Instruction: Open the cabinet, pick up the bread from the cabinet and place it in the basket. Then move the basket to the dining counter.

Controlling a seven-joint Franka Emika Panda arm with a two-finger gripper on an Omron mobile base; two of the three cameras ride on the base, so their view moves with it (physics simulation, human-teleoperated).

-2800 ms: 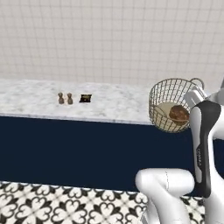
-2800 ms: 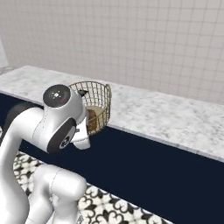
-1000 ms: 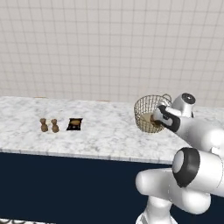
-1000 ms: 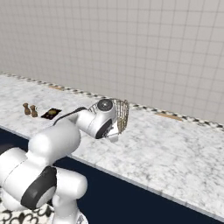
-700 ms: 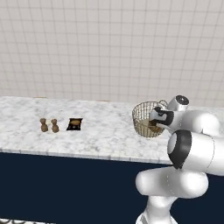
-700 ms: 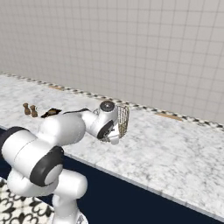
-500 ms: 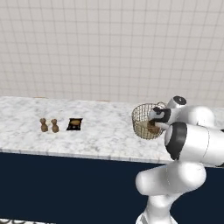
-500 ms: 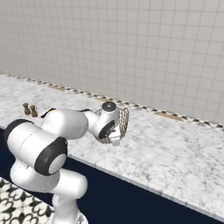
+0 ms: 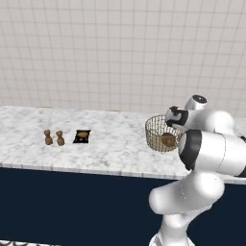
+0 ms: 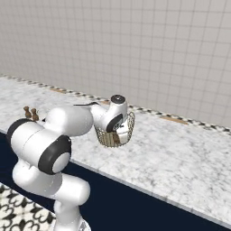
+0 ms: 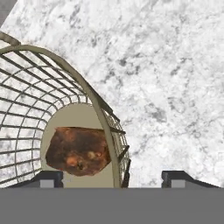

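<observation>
basket on dining counter — bread inside | gripper open — straddling rim

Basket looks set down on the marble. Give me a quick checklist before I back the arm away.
1. bread inside the basket: ok.
2. Basket resting on the dining counter: ok.
3. Basket upright: ok.
4. end effector open, one finger each side of the rim: ok.
5. Fingers clear of the rim wire: cannot tell.
6. Basket well back from the counter's front edge: ok.
</observation>
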